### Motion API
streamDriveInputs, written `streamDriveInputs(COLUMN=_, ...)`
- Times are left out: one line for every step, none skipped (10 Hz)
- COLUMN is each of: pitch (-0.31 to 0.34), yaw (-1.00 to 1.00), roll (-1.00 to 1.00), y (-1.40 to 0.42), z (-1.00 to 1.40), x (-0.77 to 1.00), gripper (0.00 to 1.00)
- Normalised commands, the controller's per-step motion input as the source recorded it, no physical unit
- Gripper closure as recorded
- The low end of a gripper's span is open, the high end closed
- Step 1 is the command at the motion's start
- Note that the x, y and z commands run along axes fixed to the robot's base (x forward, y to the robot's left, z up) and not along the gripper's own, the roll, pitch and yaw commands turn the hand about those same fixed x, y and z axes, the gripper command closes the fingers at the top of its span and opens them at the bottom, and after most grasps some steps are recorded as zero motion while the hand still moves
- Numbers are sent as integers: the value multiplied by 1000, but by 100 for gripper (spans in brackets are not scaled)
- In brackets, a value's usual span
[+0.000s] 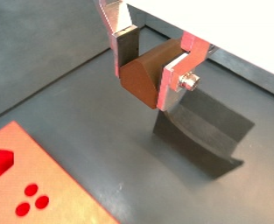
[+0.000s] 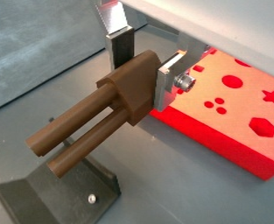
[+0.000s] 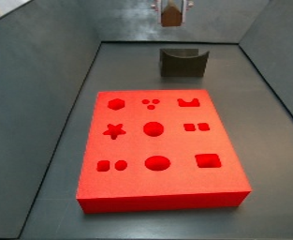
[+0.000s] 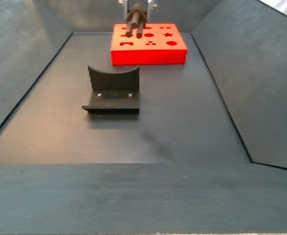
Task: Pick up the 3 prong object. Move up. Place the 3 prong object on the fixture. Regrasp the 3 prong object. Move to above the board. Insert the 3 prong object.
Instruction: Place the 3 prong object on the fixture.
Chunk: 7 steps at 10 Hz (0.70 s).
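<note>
Enclosure: dark grey sloped walls (image 4: 36, 64) are seen rising on all sides of a flat, matte grey floor (image 4: 171, 119), which carries everything; no tabletop edge is shown.

Fixture: the fixture (image 4: 113, 90) is taken as the landmark; it stands on the floor with its curved upright facing the open floor, and nothing is resting on it.

Board: the board (image 3: 157, 145) lies flat on the floor, well apart from the fixture, with its cutouts facing up; three small round holes (image 3: 150, 102) are visible on its top face.

Pincer: the pincer (image 2: 147, 73) is held in the air above the fixture in a wrist view and is clamped on the 3 prong object; its silver fingers (image 1: 178, 73) are pressed against the block's two opposite sides.

3 prong object: the 3 prong object (image 2: 94, 116) is gripped by its block end, so that the prongs are left free and pointing away from the pincer, toward the fixture's base plate.

Stage (judged): the piece is lifted and is not yet set on the fixture.

Purpose (judged): the fixture is meant as a rest for a regrasp better suited to insertion.
</note>
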Motion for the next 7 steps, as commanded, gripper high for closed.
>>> streamDriveInputs(pitch=150, yaw=11, roll=130, y=-149, z=-14, x=1000, gripper=100)
streamDriveInputs(pitch=142, yaw=23, roll=141, y=-118, z=-15, x=1000, gripper=100)
streamDriveInputs(pitch=47, yaw=93, roll=-1000, y=1000, z=128, x=464, gripper=100)
streamDriveInputs(pitch=51, yaw=87, roll=-1000, y=1000, z=129, x=412, gripper=100)
streamDriveInputs(pitch=68, yaw=58, roll=-1000, y=1000, z=110, x=370, gripper=100)
streamDriveInputs(pitch=90, yaw=42, roll=-1000, y=1000, z=79, x=335, gripper=100)
streamDriveInputs(pitch=109, yaw=28, roll=-1000, y=843, z=55, x=259, gripper=100)
